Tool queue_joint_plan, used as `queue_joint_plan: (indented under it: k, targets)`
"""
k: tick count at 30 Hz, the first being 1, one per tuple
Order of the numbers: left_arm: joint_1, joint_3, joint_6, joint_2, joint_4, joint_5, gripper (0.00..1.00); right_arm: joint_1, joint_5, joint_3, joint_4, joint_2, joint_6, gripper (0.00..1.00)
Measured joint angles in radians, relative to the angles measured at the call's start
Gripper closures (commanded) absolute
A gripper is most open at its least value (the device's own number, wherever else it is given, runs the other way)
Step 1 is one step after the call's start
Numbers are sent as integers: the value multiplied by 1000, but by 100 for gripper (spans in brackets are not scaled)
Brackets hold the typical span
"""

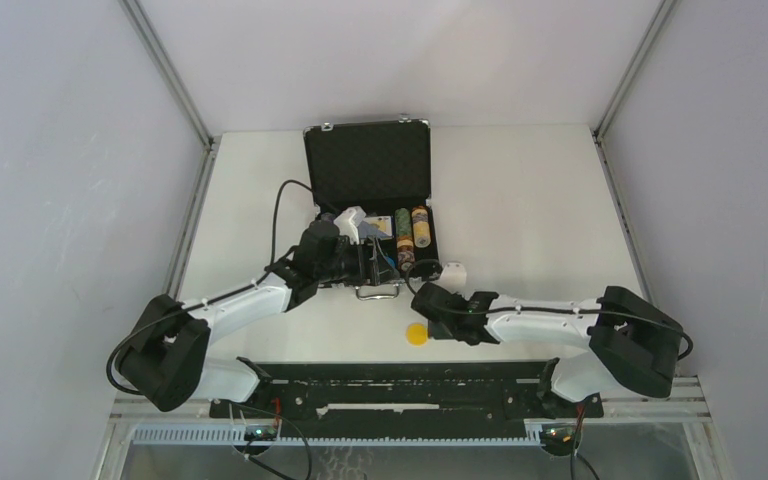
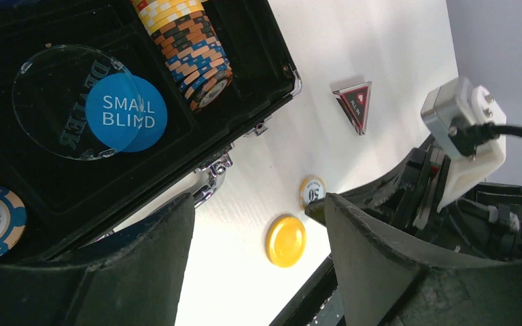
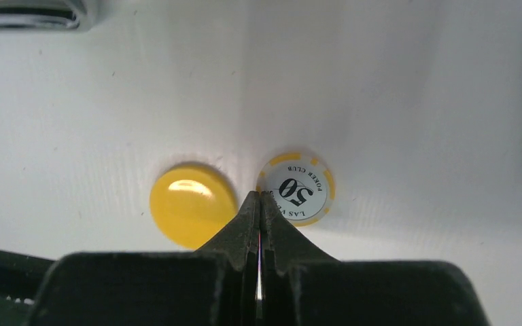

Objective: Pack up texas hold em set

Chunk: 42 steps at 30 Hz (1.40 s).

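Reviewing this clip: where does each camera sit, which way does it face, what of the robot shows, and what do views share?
Top external: above and behind the bases, looking down at the white table and open black textured briefcase; both arms show.
Left wrist: on the left arm, looking past the open left gripper into the briefcase and at the right arm.
Right wrist: looking down past the shut right gripper at the table.
Shared: both wrist views show the round yellow button and white-and-yellow 50 chip.
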Motion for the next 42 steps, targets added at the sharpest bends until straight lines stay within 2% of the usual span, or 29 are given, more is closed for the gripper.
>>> queue_joint_plan:
  k: [17, 42]
  targets:
    - [0, -3, -2, -13, 0, 5, 25, 242, 32, 0, -33, 0, 203, 100]
    - [0, -3, -2, -25, -2, 5, 25, 303, 42, 15, -99, -1, 251, 100]
